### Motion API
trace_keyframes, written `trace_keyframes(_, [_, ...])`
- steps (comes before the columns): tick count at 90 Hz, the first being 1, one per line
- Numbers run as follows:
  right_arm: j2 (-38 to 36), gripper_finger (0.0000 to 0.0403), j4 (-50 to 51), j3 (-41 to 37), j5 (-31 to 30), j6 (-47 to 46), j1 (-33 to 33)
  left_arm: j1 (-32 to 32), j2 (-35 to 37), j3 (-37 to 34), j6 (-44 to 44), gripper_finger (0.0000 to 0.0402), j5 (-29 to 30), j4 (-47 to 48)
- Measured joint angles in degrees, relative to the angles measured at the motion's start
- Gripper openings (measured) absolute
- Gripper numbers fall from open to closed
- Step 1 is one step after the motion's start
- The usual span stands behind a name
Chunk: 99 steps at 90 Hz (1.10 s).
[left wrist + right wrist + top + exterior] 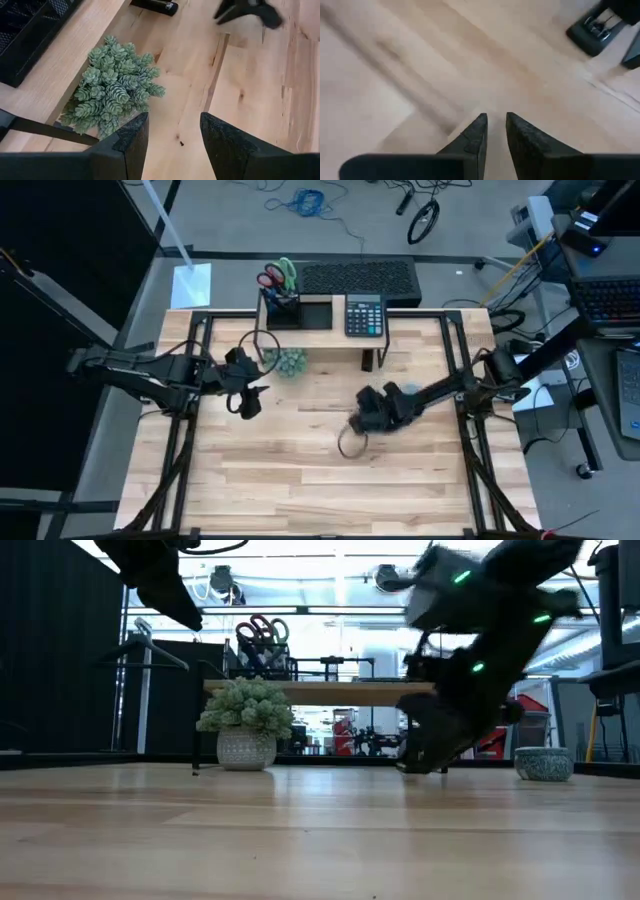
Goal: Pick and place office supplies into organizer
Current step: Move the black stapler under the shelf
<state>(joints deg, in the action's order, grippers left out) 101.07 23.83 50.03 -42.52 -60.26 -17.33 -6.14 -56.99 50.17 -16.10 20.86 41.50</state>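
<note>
1. The organizer (298,312) stood on the wooden riser shelf (330,332) at the far side of the table (300,470), just beside the calculator (365,315).
2. Both pairs of scissors, the red-handled (269,280) and the green-handled (288,272), already stood upright in its taller pen-cup section; in the low view their handles rose above the shelf.
3. No pen was visible lying on the table, so I judged that most of the task, perhaps all of it, was done. If pens were inside the organizer, I could not tell.
4. The right gripper (362,420) was low over the middle of the table. Its fingers (472,135) were almost pressed together and pinched nothing.
5. The left gripper (247,395) hung near the small plant (289,362), its fingers (132,137) spread apart and empty.
6. A small dark stapler-like item (594,31) lay on the wood in the right wrist view; it was possibly one supply left to place
</note>
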Motion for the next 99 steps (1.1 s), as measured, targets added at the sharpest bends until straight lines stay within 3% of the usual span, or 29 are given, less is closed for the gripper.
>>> trace_keyframes(11, [0.02, 0.0054, -2.80, -2.97, -19.74, -7.02, -7.61, -0.01, 0.00, 0.00, 0.41, 0.0167, 0.62, -0.06])
trace_keyframes(19, [0.80, 0.0054, -4.42, -5.44, -26.98, -7.75, -8.91, -0.01, 0.00, 0.00, 0.44, 0.0167, 0.68, -0.12])
trace_keyframes(39, [1.93, 0.0052, -7.41, -7.20, -27.20, -6.30, -4.41, -0.01, 0.00, 0.00, 0.37, 0.0167, 0.78, -0.35])
trace_keyframes(56, [2.29, 0.0007, -12.24, -7.18, -27.58, 2.33, 2.13, -0.01, 0.00, 0.02, 0.37, 0.0167, 0.85, -0.49])
trace_keyframes(69, [3.45, 0.0006, -13.20, -7.18, -26.33, 3.58, 5.89, -0.01, 0.00, 0.00, 0.35, 0.0167, 0.85, -0.41])
trace_keyframes(77, [4.49, 0.0001, -13.34, -7.18, -23.61, 4.88, 7.27, -0.01, 0.00, 0.00, 0.38, 0.0167, 0.85, -0.25])
trace_keyframes(99, [7.64, 0.0001, -20.15, -7.14, -23.78, 11.31, 8.56, 0.00, 0.00, 0.00, 0.44, 0.0167, 0.85, -0.25])
